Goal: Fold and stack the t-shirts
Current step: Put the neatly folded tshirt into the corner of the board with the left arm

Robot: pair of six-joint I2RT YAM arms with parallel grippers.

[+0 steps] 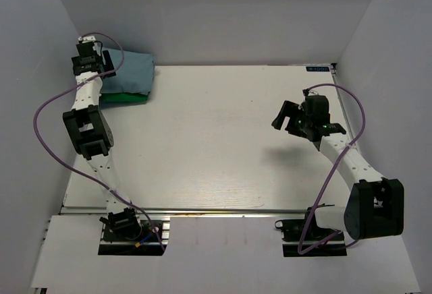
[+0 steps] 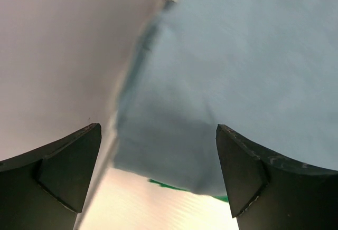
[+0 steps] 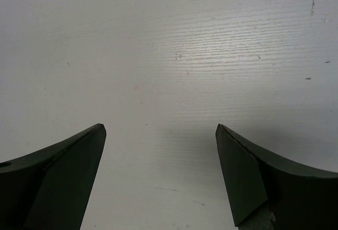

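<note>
A folded blue-grey t-shirt (image 1: 132,71) lies at the table's far left corner on top of a folded green t-shirt (image 1: 123,96), whose edge shows below it. My left gripper (image 1: 90,56) hovers over the stack's left edge, open, nothing between its fingers. In the left wrist view the blue-grey t-shirt (image 2: 222,82) fills the middle and upper right, with a sliver of the green t-shirt (image 2: 169,185) under its corner, and the left gripper (image 2: 158,172) stands wide. My right gripper (image 1: 289,119) is open over bare table at the right; the right wrist view shows the right gripper (image 3: 161,172) empty.
The white table (image 1: 216,145) has walls close on the left, back and right. The table's far-left edge (image 2: 113,130) runs beside the wall right next to the stack. Purple cables loop off both arms.
</note>
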